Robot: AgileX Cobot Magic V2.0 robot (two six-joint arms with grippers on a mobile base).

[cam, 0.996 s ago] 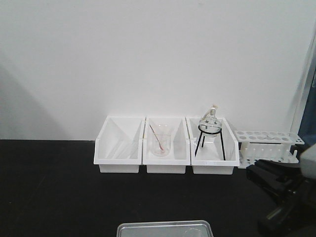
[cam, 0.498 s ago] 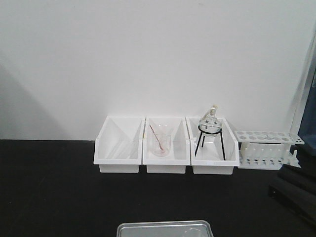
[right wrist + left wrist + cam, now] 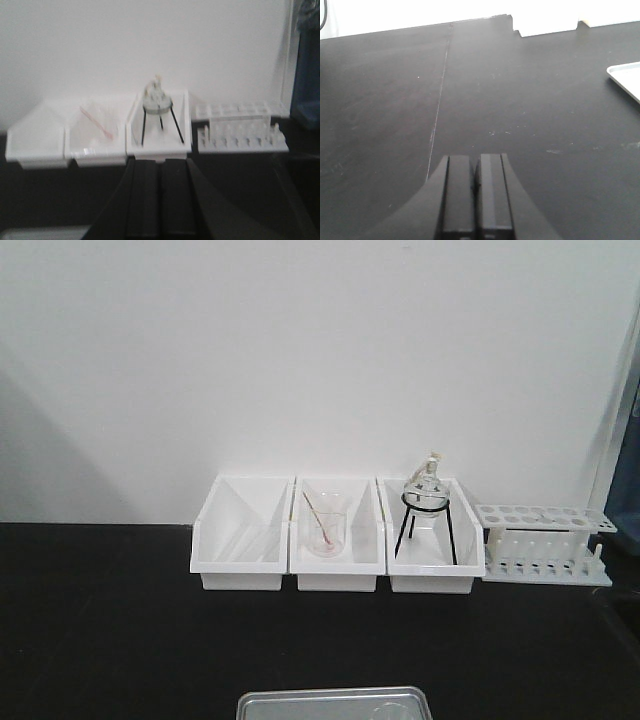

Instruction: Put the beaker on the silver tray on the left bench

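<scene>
The silver tray (image 3: 335,703) lies on the black left bench (image 3: 100,620) at the bottom edge of the front view. A faint clear glass rim, seemingly the beaker (image 3: 386,711), shows on the tray's right part, mostly cut off by the frame. A tray corner shows in the left wrist view (image 3: 627,77) and in the right wrist view (image 3: 45,234). My left gripper (image 3: 475,162) is shut and empty, low over bare bench left of the tray. My right gripper (image 3: 160,167) is shut and empty, pointing at the bins. Neither gripper shows in the front view.
Three white bins (image 3: 240,535) stand against the white wall. The middle one holds a beaker with a pinkish rod (image 3: 325,530); the right one holds a round flask on a black wire stand (image 3: 427,510). A white test-tube rack (image 3: 543,540) stands at the right.
The right arm, seen at the front view's lower right a second ago, has drawn back out of that view to the right. The tray and bins have not moved.
</scene>
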